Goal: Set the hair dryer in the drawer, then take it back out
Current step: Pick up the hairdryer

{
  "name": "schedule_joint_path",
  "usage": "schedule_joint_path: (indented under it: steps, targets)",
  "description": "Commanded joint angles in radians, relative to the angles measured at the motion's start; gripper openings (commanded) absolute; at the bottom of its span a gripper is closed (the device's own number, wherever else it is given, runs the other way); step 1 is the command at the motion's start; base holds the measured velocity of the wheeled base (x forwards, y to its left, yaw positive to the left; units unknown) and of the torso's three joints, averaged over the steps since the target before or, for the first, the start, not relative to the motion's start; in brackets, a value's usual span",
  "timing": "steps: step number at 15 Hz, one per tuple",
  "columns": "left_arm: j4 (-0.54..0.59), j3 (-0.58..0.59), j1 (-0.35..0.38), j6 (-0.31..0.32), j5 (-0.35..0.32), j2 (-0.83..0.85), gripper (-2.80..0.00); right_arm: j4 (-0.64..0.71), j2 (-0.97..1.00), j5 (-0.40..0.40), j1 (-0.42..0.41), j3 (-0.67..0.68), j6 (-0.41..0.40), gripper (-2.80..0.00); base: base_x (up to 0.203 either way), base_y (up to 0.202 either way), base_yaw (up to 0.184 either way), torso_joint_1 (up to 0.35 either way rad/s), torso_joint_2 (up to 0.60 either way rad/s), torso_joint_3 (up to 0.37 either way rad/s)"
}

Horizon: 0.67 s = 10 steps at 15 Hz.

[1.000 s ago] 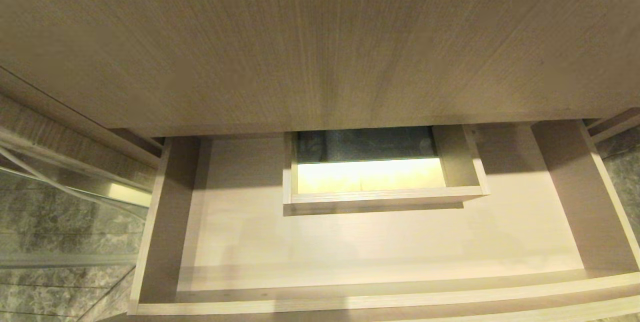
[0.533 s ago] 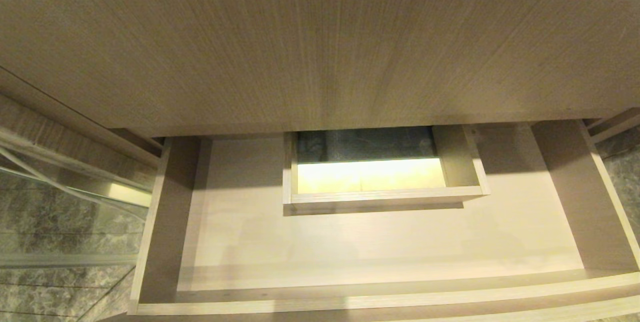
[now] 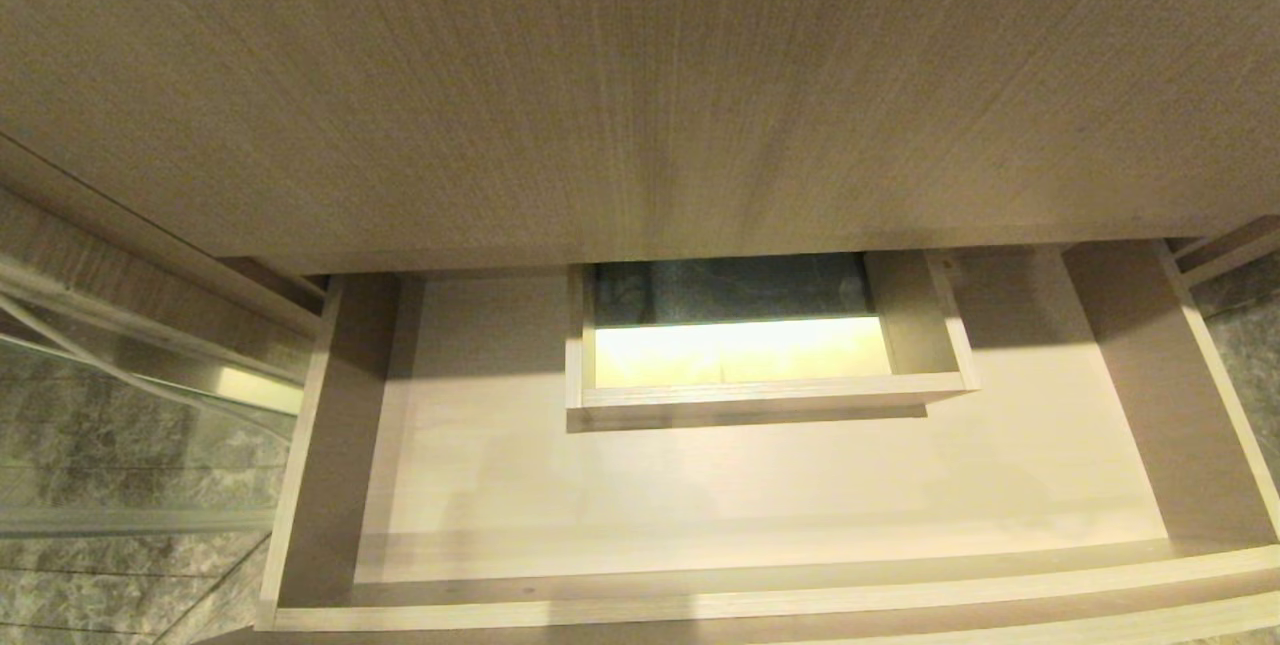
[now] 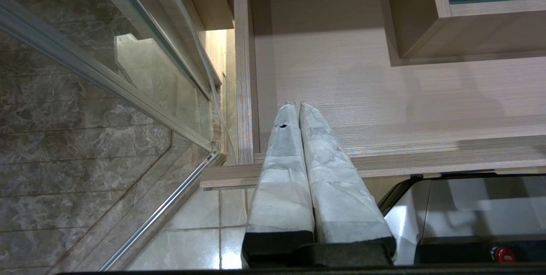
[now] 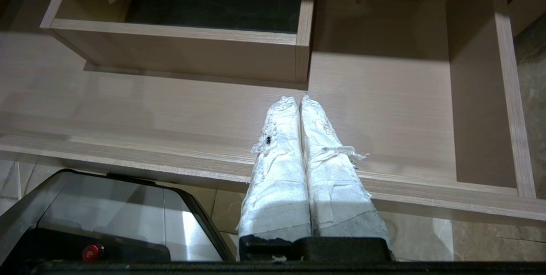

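Filling the upper half of the head view we see a broad light-brown wood-grain cabinet panel (image 3: 640,85), and below it, across the lower half of the frame, the wide, shallow wood-grain drawer (image 3: 760,485) stands pulled out, its floor bare. At the upper centre of the drawer sits a boxed rectangular cut-out (image 3: 760,393) through which dark marbled floor and a bright lit strip show. At the left edge of the frame we see a glass panel with a metal frame (image 3: 120,395) over grey marbled tiles. Our left hand (image 4: 296,103), its two white-wrapped fingers pressed together and empty, hangs over the drawer's front left corner; our right hand (image 5: 298,98), likewise closed on nothing, hangs over the drawer front near the cut-out. We cannot see the hair dryer in any view.
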Motion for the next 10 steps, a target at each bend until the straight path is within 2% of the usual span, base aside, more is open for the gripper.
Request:
schedule_joint_path:
  steps: [1, 10]
  targets:
    - [0.0, 0.0, 0.0, 0.0, 0.0, 0.0, -2.8, -0.001, -0.038, 0.001, 0.0, 0.04, -0.001, -2.8, 0.0, 0.0, 0.0, 0.0, 0.0, 0.0]
    - [0.0, 0.002, 0.0, 0.0, 0.0, 0.0, -2.8, -0.001, -0.038, 0.001, 0.0, 0.04, -0.001, -2.8, 0.0, 0.0, 0.0, 0.0, 0.0, 0.0]
